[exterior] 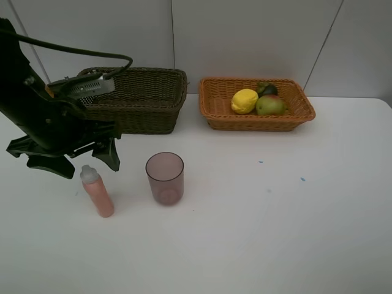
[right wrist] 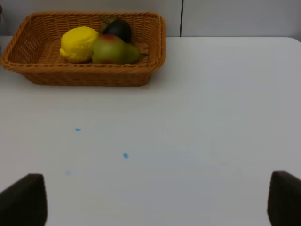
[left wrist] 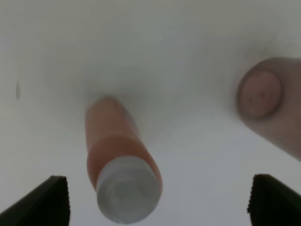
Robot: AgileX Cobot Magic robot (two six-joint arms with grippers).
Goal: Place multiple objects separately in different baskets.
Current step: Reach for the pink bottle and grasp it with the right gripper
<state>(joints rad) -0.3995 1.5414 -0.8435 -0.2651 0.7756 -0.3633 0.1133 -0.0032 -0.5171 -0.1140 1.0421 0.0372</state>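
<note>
The pink bottle [exterior: 98, 195] [left wrist: 113, 141] with a white cap stands upright on the white table. My left gripper [exterior: 79, 160] [left wrist: 160, 207] hovers just above it, open, one finger on each side of the cap and not touching it. The mauve cup [exterior: 165, 177] [left wrist: 263, 99] stands upright to the bottle's right. In the orange basket [exterior: 257, 122] [right wrist: 84, 75] lie the lemon [exterior: 244, 101] [right wrist: 77, 43], the pear [exterior: 270, 105] [right wrist: 113, 49] and the mangosteen [exterior: 266, 89] [right wrist: 117, 28]. The dark basket [exterior: 147, 113] stands behind the left arm. My right gripper [right wrist: 153, 202] is open over bare table, holding nothing.
A grey panelled wall rises right behind both baskets. Small blue specks [exterior: 302, 179] mark the table to the right of the cup. The left arm's black body and cable partly cover the dark basket's left end.
</note>
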